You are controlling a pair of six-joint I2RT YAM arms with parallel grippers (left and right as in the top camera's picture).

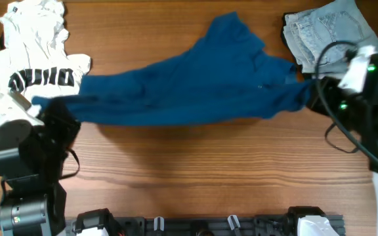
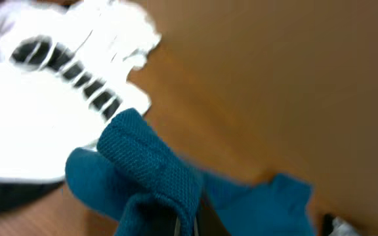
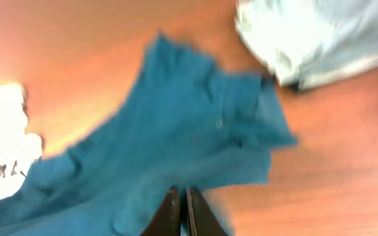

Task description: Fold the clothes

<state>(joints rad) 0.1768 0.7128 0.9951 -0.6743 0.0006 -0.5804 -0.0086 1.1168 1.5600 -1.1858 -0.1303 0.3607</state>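
While both arms reach in from opposite ends of the desk (image 1: 209,177), teal shirt (image 1: 195,85) is stretched across the middle. White tee (image 1: 38,59) far-left, jeans (image 1: 327,29) far-right. Left end effector (image 2: 188,221) clamped on shirt's left end, right end effector (image 3: 179,206) clamped on its right end.

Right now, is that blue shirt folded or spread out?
Spread, not folded: the blue shirt is stretched between the left pincer and right pincer, each shut on an end.
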